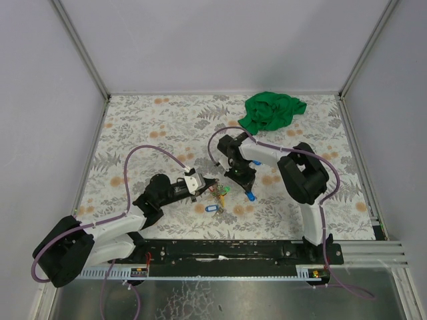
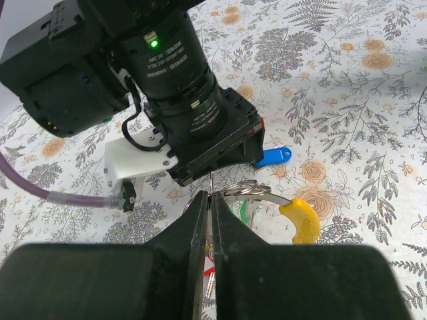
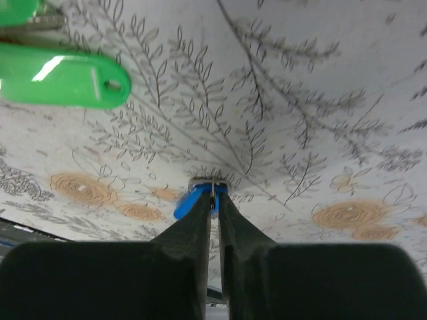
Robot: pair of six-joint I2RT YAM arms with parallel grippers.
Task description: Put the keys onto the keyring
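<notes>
My left gripper [image 1: 206,187] is shut on the thin wire of the keyring [image 2: 211,181], which also shows in the top view [image 1: 216,191] with a cluster of small keys hanging on it. In the left wrist view the gripper [image 2: 211,200] has a yellow key [image 2: 303,221] and small split rings [image 2: 248,190] just to its right. My right gripper [image 1: 246,189] points down at the table and is shut on a blue key [image 3: 190,202]. That key also shows in the top view [image 1: 251,195] and in the left wrist view [image 2: 274,157]. In the right wrist view the gripper [image 3: 213,195] touches the cloth-covered table.
A second blue key [image 1: 212,209] lies on the table in front of the keyring. A green key tag [image 3: 63,83] lies left of the right gripper. A crumpled green cloth [image 1: 271,111] sits at the back right. The right arm's wrist [image 2: 180,100] is close ahead of my left gripper.
</notes>
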